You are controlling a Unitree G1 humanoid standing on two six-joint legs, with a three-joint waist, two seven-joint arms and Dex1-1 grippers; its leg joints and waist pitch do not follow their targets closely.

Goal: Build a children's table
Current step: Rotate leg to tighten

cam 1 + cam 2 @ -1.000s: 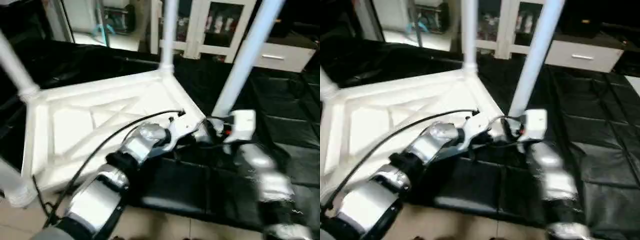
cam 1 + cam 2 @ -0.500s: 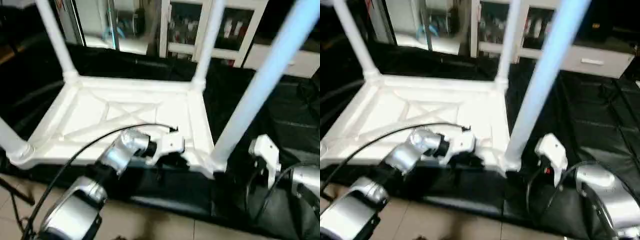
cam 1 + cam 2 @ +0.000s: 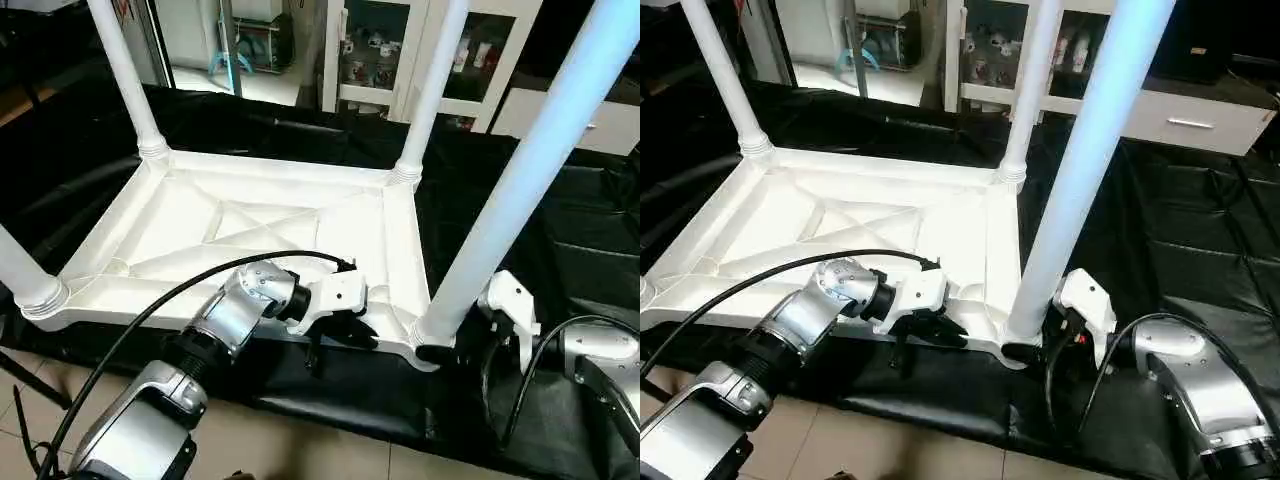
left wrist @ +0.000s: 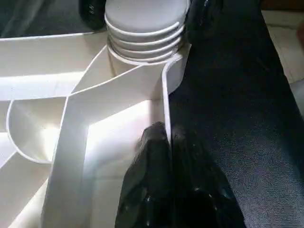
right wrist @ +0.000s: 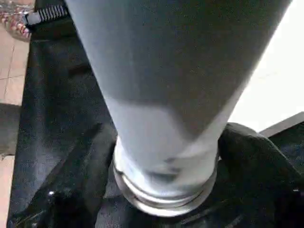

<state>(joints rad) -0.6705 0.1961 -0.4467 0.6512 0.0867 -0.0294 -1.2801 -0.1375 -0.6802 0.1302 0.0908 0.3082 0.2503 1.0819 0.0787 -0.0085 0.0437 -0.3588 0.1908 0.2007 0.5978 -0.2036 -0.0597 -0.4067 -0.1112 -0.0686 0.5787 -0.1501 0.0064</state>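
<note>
The children's table lies upside down on a black mat, its ribbed tabletop (image 3: 250,225) facing up. Legs stand upright in the corner sockets: far left (image 3: 125,80), far right (image 3: 432,90), near left (image 3: 22,275) and near right (image 3: 520,180). My left gripper (image 4: 168,137) is shut on the tabletop's thin near rim (image 3: 385,325), a short way from the near right socket (image 4: 142,28). My right gripper (image 5: 166,156) reaches in from the right at the foot of the near right leg (image 5: 166,95). Its two black fingers (image 5: 80,161) sit against either side of the leg's ribbed collar.
A white cabinet with glass doors (image 3: 400,50) and a drawer unit (image 3: 1180,115) stand behind the mat (image 3: 560,220). Tiled floor (image 3: 300,450) borders the mat's near edge. A black cable (image 3: 170,300) arcs over my left forearm.
The table has turned on the mat. My right gripper has come in from the right onto the near right leg's foot. The left gripper stays on the rim.
</note>
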